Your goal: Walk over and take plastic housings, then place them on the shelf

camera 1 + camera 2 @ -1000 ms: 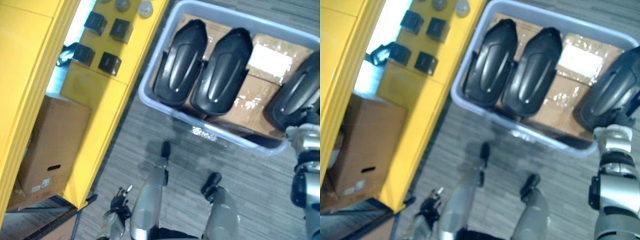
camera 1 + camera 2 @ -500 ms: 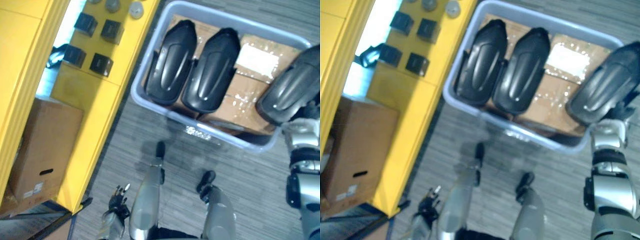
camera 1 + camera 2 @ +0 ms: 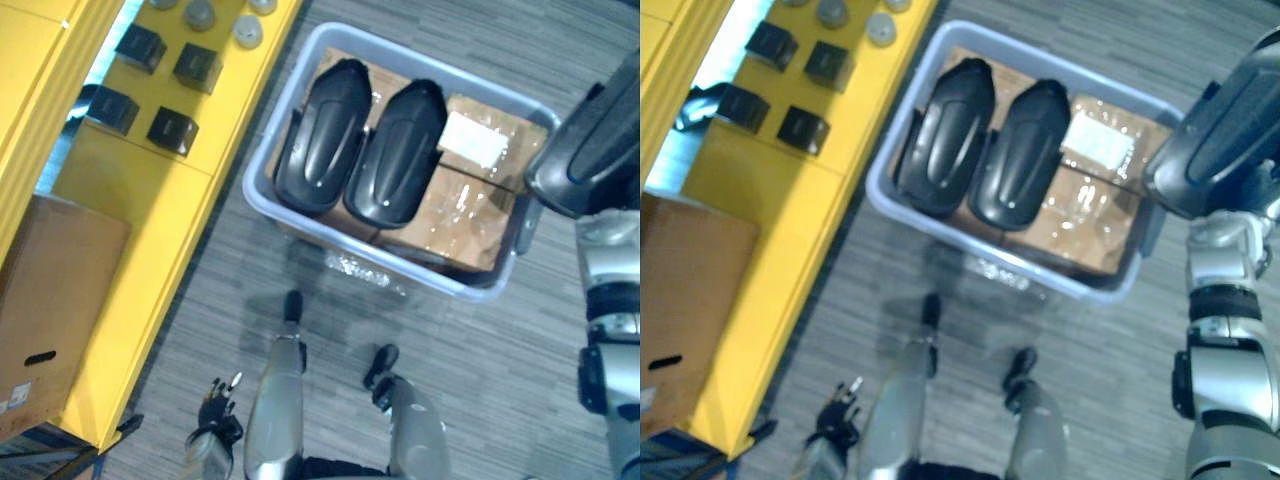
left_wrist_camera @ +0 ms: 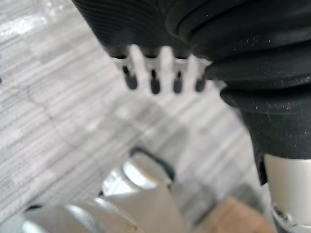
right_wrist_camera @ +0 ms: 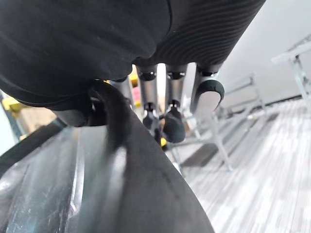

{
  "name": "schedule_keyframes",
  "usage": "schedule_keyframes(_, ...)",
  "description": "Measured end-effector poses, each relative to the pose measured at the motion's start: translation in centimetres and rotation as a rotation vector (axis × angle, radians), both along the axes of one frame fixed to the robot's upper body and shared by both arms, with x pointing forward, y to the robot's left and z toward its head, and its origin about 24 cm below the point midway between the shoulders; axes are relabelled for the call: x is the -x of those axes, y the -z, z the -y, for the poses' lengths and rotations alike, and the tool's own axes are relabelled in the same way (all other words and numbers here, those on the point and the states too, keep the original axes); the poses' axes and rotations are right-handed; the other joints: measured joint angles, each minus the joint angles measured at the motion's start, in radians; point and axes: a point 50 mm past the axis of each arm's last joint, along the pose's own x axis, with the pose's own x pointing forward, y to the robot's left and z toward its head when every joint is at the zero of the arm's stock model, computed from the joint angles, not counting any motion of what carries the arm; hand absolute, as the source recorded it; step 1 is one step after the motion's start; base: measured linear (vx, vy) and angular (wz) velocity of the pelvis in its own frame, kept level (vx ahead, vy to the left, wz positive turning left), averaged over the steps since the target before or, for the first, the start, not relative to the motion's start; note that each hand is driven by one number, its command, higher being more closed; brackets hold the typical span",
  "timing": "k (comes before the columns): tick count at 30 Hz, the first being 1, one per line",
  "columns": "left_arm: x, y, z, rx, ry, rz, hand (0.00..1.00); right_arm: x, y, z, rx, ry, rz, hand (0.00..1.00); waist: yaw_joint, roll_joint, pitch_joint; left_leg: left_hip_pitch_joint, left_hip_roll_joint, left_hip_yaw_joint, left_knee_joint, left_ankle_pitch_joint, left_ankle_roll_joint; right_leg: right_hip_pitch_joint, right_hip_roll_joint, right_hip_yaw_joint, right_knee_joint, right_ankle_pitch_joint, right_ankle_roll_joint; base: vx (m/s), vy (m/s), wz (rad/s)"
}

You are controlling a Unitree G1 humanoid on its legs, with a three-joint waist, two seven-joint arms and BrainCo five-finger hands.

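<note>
Looking down from the head camera, I am seeing a yellow shelf [image 3: 130,190] running along the left side, its far end cut off by the frame. A brown cardboard box [image 3: 50,290] is showing past the shelf's edge at the lower left, partly out of frame; I cannot tell what it is resting on. Small black blocks [image 3: 172,130] and grey round discs [image 3: 246,32] are lying on the shelf top, too small for me to identify. The left hand [image 3: 215,400] is hanging low near the shelf's near corner. In its wrist view its fingers [image 4: 153,73] are pointing straight at the grey striped carpet [image 3: 500,380], relaxed and holding nothing.

In the middle, a pale grey-blue bin [image 3: 420,272] is standing on the carpet just beside the shelf. Two black housings [image 3: 322,140] are lying side by side in its left half, touching, on brown cartons [image 3: 455,215] that are hiding the bin's floor.

At the right, a third housing [image 3: 595,145] is hanging over the bin's right end, covering that corner and running off the frame edge. It is blocking the right hand from the head camera. In the wrist view the right hand [image 5: 167,104] is curling its fingers over the housing's rim, gripping it.
</note>
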Motion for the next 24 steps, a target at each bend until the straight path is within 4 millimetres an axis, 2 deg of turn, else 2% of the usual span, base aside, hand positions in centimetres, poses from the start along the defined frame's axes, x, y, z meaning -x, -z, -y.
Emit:
schedule_keyframes(6,-0.1,-0.7,-0.8,-0.046,-0.039,0.061,0.0,0.3,-1.5,-1.3,0.108,-0.031,0.183,1.0,0.001,-0.028,-0.002,0.052,-0.003,0.001,-0.028,0.002,-0.001,0.059,0.006,-0.01,-0.041,0.005,0.002,0.04,-0.015,0.04)
schedule_keyframes(8,-0.8,-1.8,-1.5,-0.075,-0.087,0.125,0.0,0.5,-2.0,-2.5,0.153,-0.066,0.268,1.0,0.0,-0.045,-0.001,0.088,-0.003,0.002,-0.048,0.003,-0.003,0.094,0.008,-0.015,-0.06,0.005,0.002,0.05,-0.034,0.04)
schedule_keyframes(11,-2.4,-4.5,-2.9,-0.145,-0.165,0.263,0.0,1.4,-2.0,-4.9,0.236,-0.122,0.398,1.0,-0.001,-0.078,-0.01,0.154,-0.005,0.007,-0.092,0.01,-0.012,0.152,0.01,-0.019,-0.089,0.005,0.002,0.06,-0.03,0.01)
schedule_keyframes(13,-3.4,-7.0,-4.0,-0.195,-0.217,0.37,0.0,2.6,-0.6,-6.6,0.248,-0.154,0.463,1.0,-0.002,-0.104,-0.031,0.207,-0.011,0.014,-0.128,0.015,-0.017,0.195,0.01,-0.021,-0.109,0.005,0.002,0.06,-0.02,-0.01)
schedule_keyframes(14,-3.6,-7.7,-4.2,-0.212,-0.23,0.394,0.0,2.9,0.0,-7.0,0.242,-0.16,0.463,1.0,-0.003,-0.112,-0.044,0.218,-0.016,0.017,-0.139,0.016,-0.017,0.204,0.01,-0.022,-0.116,0.005,0.002,0.09,-0.015,0.01)
schedule_keyframes(16,-4.0,-9.9,-4.8,-0.288,-0.259,0.46,0.0,4.2,3.1,-8.2,0.212,-0.174,0.421,1.0,-0.007,-0.142,-0.122,0.254,-0.026,0.021,-0.192,0.022,-0.019,0.231,0.007,-0.03,-0.15,0.007,0.007,0.13,-0.012,0.05)
schedule_keyframes(20,-4.3,-13.1,-5.0,-0.423,-0.29,0.526,0.0,6.2,5.6,-9.2,0.21,-0.196,0.38,1.0,-0.015,-0.147,-0.212,0.313,-0.048,0.02,-0.255,0.034,-0.017,0.286,-0.004,-0.054,-0.189,0.018,0.023,0.1,-0.003,0.12)
schedule_keyframes(22,-4.2,-14.4,-4.8,-0.456,-0.279,0.564,0.0,6.5,5.7,-9.8,0.22,-0.214,0.395,1.0,-0.02,-0.142,-0.252,0.335,-0.055,0.021,-0.277,0.037,-0.014,0.3,-0.011,-0.056,-0.196,0.022,0.028,0.08,0.006,0.04)
schedule_keyframes(24,-4.4,-15.7,-3.8,-0.491,-0.24,0.613,0.0,6.6,5.3,-10.6,0.254,-0.249,0.424,1.0,-0.023,-0.117,-0.281,0.383,-0.058,0.023,-0.314,0.046,-0.008,0.332,-0.012,-0.064,-0.205,0.047,0.028,0.05,0.014,0.02)
